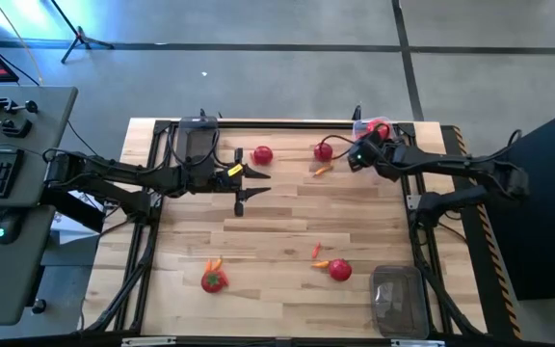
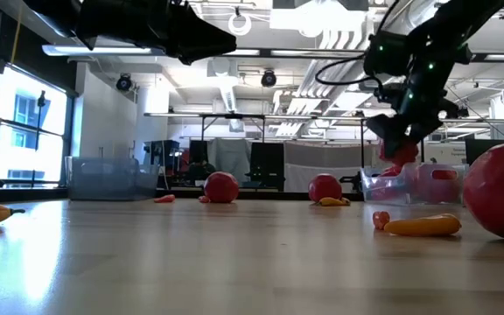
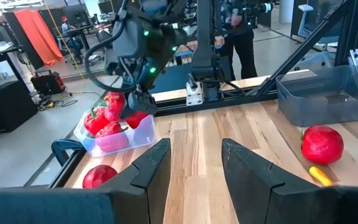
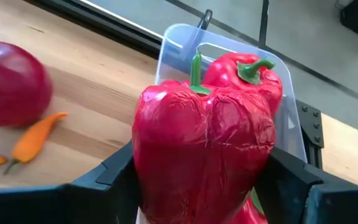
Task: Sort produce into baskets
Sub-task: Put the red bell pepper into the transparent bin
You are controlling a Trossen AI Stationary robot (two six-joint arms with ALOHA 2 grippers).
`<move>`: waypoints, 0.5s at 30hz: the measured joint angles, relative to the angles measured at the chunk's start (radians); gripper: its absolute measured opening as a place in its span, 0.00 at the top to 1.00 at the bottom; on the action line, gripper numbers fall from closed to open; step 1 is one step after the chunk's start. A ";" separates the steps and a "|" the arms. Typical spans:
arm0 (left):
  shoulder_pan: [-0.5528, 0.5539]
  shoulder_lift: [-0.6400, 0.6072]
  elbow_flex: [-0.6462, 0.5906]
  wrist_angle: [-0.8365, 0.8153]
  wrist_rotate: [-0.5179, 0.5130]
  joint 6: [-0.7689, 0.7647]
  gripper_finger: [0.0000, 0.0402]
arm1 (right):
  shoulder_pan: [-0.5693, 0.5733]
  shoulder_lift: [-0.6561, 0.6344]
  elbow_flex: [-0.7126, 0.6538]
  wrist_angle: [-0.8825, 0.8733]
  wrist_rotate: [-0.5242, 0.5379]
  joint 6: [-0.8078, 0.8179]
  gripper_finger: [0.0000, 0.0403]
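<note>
Red pepper in right claw; clamp visible in wrist and low views.

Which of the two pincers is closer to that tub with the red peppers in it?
The right pincer. It hangs just above the pepper tub at the table's far right corner, gripping a red pepper. The left pincer hovers open, well left of it near mid-table.

We count three baskets, four round red tomatoes, and two red peppers.
</note>
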 joint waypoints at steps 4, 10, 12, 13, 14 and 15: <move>0.000 0.000 0.000 0.000 0.000 0.000 0.68 | -0.041 0.001 -0.028 0.062 -0.032 -0.028 0.38; 0.000 0.000 0.000 0.000 0.000 -0.001 0.68 | -0.064 0.001 -0.030 0.065 -0.049 -0.031 0.31; 0.000 0.000 0.000 0.000 0.000 -0.001 0.68 | -0.064 0.001 -0.030 0.065 -0.051 -0.031 0.29; 0.000 0.000 0.000 0.000 0.000 -0.001 0.68 | -0.064 0.001 -0.030 0.065 -0.052 -0.031 0.28; 0.000 0.000 0.000 0.000 0.000 -0.002 0.68 | -0.062 0.001 -0.030 0.065 -0.052 -0.031 0.27; 0.000 0.000 0.000 0.000 0.000 -0.002 0.68 | -0.062 0.001 -0.030 0.065 -0.052 -0.031 0.26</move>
